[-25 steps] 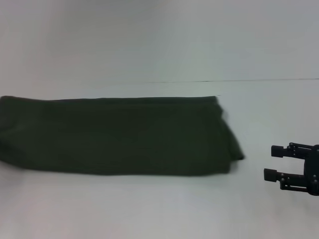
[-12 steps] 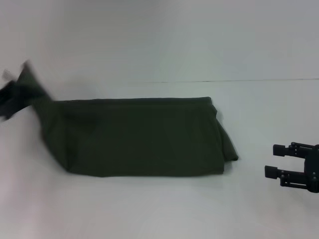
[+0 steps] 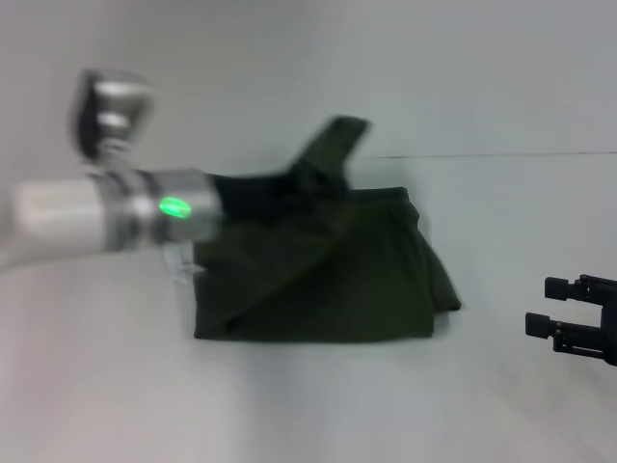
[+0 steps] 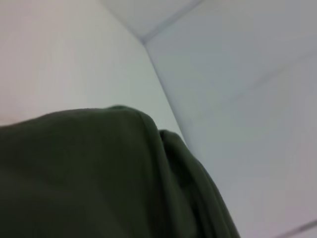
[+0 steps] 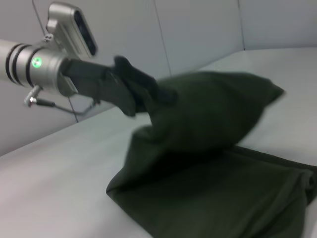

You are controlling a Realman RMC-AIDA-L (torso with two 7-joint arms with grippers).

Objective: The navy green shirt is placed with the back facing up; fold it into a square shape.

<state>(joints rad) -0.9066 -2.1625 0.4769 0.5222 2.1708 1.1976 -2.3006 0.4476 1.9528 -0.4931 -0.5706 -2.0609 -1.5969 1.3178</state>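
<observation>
Olive-green, soft and matte: navy green shirt lying on the white table, already narrowed to a long band, with one end raised off the rest and carried over the middle. Lifted that way, probably, to halve the band's length and bring it nearer a square. Lower layer flat on the table; raised flap peaking above the far edge of the shirt, draped and slack (no lettering showing anywhere, only plain cloth).

Left gripper above the shirt's left part, dark fingers buried in the lifted fold and pinched onto it, arm reaching across from the shirt's left. Left wrist view filled at its lower left with the same green cloth right up against the camera, which fits a hold on the fabric. Held high, likely, so the flap clears the layer beneath and does not drag it along.

Right gripper well apart from the shirt, off to its right and low over the table, jaws parted with nothing between them. Parked there, seemingly, out of the flap's path.

Counted: one shirt, two grippers, one table, one green light on the left arm.
</observation>
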